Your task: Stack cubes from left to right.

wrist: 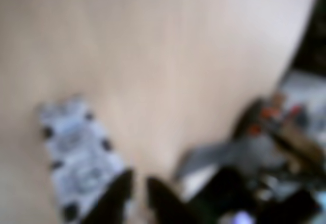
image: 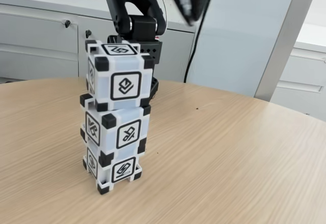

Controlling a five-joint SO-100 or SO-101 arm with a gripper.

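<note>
Three translucent white cubes with black corners stand in one tower on the wooden table [image: 229,147] in the fixed view: bottom cube [image: 113,168], middle cube [image: 116,132], and top cube [image: 119,76], which is turned slightly. My gripper [image: 189,2] is a dark blur high above and to the right of the tower, touching none of them. The wrist view is blurred; it shows the tower [wrist: 79,158] from above at lower left and my gripper [wrist: 138,179] beside it, its two dark fingers a narrow gap apart with nothing between them.
The black arm base [image: 137,30] stands right behind the tower, with a black cable [image: 196,46] hanging beside it. Grey cabinets [image: 41,40] run along the back. Bare tabletop stretches to the right and front of the tower.
</note>
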